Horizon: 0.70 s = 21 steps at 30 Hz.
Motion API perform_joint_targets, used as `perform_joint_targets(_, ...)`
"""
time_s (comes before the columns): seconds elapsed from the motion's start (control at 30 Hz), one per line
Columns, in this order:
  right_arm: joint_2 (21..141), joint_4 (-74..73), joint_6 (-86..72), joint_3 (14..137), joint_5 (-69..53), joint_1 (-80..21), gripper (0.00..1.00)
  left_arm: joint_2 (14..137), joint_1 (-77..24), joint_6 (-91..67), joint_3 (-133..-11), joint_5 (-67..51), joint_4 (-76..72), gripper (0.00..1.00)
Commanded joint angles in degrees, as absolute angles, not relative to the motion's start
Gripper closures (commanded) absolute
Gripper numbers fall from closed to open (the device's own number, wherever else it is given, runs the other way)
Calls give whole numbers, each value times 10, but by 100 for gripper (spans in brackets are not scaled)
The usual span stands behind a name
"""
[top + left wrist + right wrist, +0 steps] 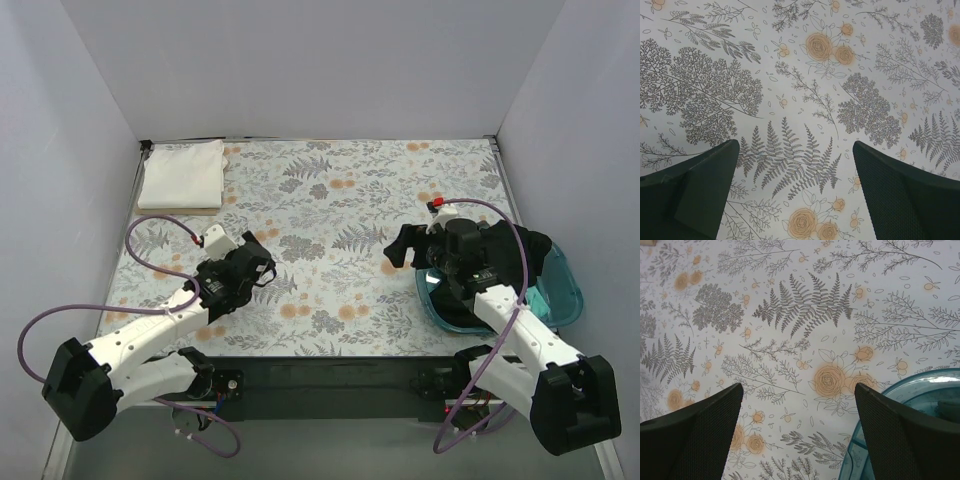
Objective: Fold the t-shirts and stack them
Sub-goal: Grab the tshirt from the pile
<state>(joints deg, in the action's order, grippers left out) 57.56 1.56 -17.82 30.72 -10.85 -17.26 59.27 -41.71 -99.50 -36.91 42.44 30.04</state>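
2 claws spread over open floral cover [330,200]: left gripper [795,145], right gripper [799,385]; white t-shirt [182,175] hugs far-left corner.

Blue bin [568,292] and black t-shirt [538,247] in it largely hidden beneath right arm [505,325], bin cropped in wrist view.

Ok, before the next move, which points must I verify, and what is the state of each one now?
1. Left gripper open, holding nothing: ok.
2. Right gripper open, holding nothing: ok.
3. Folded white cloth t-shirt lying flat in the far left corner: ok.
4. Translucent blue plastic bin close beside the right gripper: ok.
5. Black cloth t-shirt in the bin, free to grasp: cannot tell, the right arm hides most of it.
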Motion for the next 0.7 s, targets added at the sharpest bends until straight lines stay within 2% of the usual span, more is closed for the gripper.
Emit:
perform_joint_targets(0.0,555,39,-173,309,-104,-170,2,570,-418,-1007,-367,449,307,3)
perform_joint_targets(0.17,547,5,-163,337,-82,-170,2,563,-418,-1012,-359,440,305,3)
perform_joint_targets(0.43,553,-175,-192,424,180,-147,2,570,-418,-1013,-358,437,303,2)
perform_joint_targets(0.67,543,-239,-201,419,149,-10,2,564,-418,-1011,-353,432,295,2)
